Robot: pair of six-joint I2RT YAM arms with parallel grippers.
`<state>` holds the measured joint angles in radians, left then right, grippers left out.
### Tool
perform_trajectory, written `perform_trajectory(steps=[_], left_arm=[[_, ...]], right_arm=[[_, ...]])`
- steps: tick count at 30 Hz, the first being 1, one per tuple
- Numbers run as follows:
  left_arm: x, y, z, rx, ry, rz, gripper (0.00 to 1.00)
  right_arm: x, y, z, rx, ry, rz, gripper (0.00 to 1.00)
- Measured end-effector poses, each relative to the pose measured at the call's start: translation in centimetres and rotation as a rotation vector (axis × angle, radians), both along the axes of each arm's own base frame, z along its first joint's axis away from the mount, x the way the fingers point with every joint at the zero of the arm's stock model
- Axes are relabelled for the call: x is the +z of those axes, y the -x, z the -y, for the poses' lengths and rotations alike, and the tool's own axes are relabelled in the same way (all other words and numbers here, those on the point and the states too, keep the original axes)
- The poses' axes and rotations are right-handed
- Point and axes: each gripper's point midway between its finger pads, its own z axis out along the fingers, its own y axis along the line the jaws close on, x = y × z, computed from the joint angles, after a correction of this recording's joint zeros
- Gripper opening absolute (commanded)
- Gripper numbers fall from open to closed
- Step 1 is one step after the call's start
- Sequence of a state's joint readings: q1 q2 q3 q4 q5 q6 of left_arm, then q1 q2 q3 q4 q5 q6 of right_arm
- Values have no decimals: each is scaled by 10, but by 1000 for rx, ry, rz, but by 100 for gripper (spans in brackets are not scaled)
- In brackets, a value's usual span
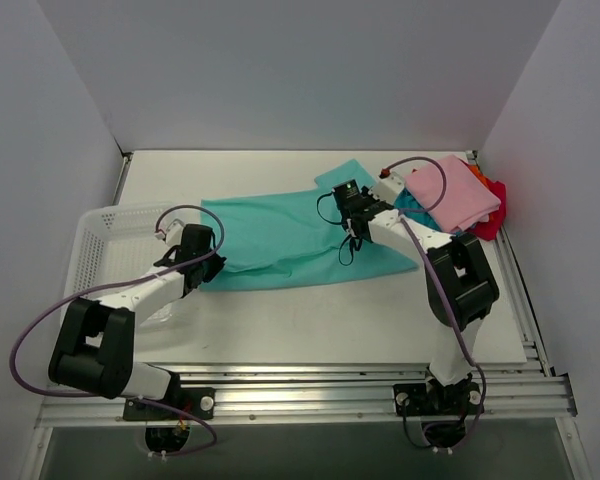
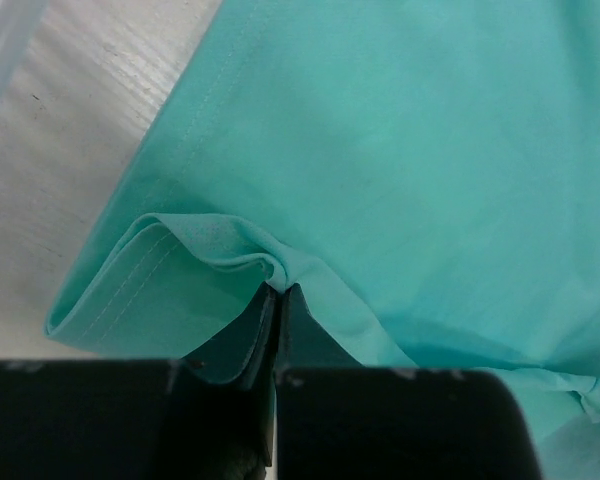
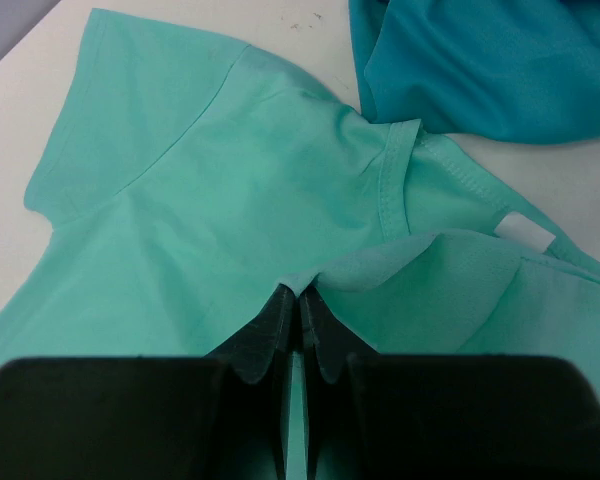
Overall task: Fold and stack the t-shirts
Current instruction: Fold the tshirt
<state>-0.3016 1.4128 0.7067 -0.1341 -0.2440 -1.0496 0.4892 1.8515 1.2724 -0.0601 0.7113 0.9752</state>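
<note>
Teal-green t-shirt (image 1: 280,240): lies spread across the middle of the counter (image 1: 310,320), hem toward 9 o'clock, collar toward 2 o'clock.
Left jaws: pressed together, pinching a doubled-over bit of hem at the shirt's 9 o'clock end.
Right jaws: clamped on a raised flap of cloth just beside the collar (image 3: 400,160).
Folded stack: at 2 o'clock, pink t-shirt (image 1: 452,190) on top, teal-blue t-shirt (image 1: 412,207) beneath, red t-shirt (image 1: 492,222) and orange t-shirt (image 1: 487,184) peeking out at the far side.
Basket (image 1: 95,235): white mesh, at the 9 o'clock edge, near the hem.
</note>
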Motion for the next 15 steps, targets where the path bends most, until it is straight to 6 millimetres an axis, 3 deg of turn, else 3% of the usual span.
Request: perform_trajectory(steps=[3, 6, 7, 8, 11, 15], left_arm=[[-12, 0, -4, 8, 2, -34, 6], [-20, -2, -9, 17, -3, -57, 16], [-20, -5, -11, 22, -1, -54, 21], [-19, -8, -13, 28, 4, -51, 35], [-20, -19, -14, 32, 22, -44, 54], [-29, -22, -18, 47, 36, -63, 55]], right_arm=[[-12, -9, 2, -13, 12, -21, 0], [-25, -17, 3, -24, 25, -46, 0], [-29, -20, 3, -28, 28, -52, 0], [-34, -23, 3, -31, 32, -60, 0], [-47, -28, 6, -41, 43, -87, 0], [-59, -30, 8, -51, 48, -109, 0]])
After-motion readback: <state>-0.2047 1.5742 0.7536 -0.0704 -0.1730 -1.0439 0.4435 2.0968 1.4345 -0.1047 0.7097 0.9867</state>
